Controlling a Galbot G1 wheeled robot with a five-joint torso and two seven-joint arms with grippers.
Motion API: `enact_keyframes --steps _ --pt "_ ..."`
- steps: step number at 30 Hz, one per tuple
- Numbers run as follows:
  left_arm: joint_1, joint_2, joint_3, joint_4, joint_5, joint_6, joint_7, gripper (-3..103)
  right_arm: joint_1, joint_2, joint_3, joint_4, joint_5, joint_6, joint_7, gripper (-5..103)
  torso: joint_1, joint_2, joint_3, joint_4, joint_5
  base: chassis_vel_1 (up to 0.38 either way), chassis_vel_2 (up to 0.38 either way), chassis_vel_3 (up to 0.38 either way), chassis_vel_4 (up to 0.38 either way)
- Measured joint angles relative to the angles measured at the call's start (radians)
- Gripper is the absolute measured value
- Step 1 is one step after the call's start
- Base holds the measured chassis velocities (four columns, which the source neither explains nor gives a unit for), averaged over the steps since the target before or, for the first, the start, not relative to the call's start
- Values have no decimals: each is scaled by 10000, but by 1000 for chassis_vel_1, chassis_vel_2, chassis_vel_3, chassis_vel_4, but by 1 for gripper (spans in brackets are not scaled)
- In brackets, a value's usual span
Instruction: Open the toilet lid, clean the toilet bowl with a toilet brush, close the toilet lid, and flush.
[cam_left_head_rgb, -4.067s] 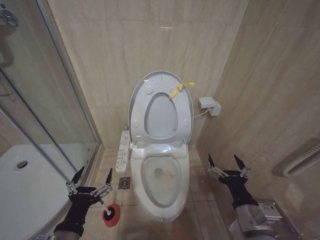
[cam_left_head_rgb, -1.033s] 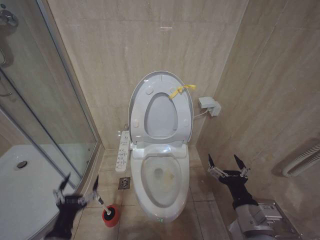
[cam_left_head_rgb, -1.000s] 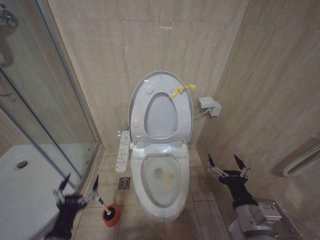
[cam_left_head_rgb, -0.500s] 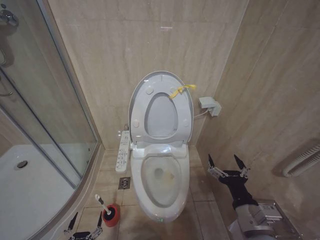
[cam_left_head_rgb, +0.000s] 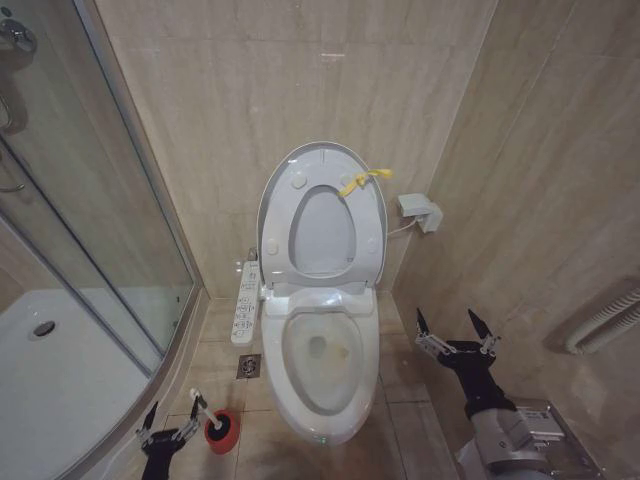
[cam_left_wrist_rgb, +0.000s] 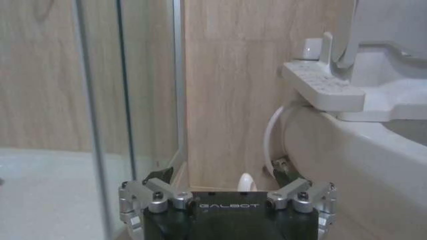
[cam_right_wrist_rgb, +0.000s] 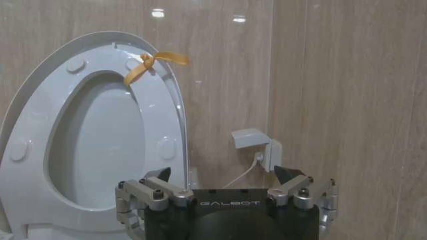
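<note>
toilet bowl (cam_left_head_rgb: 322, 365) taken as the landmark. toilet lid (cam_left_head_rgb: 320, 215) stands upright against the wall behind the bowl, seat up with it, yellow strap at its rim; opening step looks done. yellowish stain inside the bowl, so cleaning is not yet done.

toilet brush (cam_left_head_rgb: 212, 420) sits in its red holder on the floor, just to the left of the bowl's front, white handle leaning away from the bowl.

what changed: left tool (cam_left_head_rgb: 168, 436) was up over the shower-tray side a second ago, dropped almost out of sight half a second back, and has now come in low, right beside the brush handle. fingers spread, nothing held. from its wrist view the white handle tip (cam_left_wrist_rgb: 246, 182) sits between the open fingers. judgement: lined up for the grab, closing comes next; thin handle could slip aside.

right tool (cam_left_head_rgb: 458, 345) hangs to the right of the bowl, fingers spread, empty, same spot throughout.
</note>
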Motion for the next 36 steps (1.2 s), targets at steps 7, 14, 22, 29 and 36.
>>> enact_keyframes --steps 7,14,22,29,36 --pt "-886 100 208 1379 -26 -118 372 97 0 0 0 0 0 0 0 100 0 0 0 0 1 0 0 0 0" --pt "-1324 154 253 2293 -15 -267 438 96 0 0 0 0 0 0 0 100 0 0 0 2 0 0 0 0 0" --pt "-1586 333 444 2455 -56 -251 587 97 0 0 0 0 0 0 0 100 0 0 0 1 2 0 0 0 0" --pt "-1803 273 590 2783 113 -378 724 89 0 0 0 0 0 0 0 100 0 0 0 0 1 0 0 0 0" --pt "-1734 258 427 2851 661 -751 1069 62 0 0 0 0 0 0 0 100 -1 0 0 1 1 0 0 0 0"
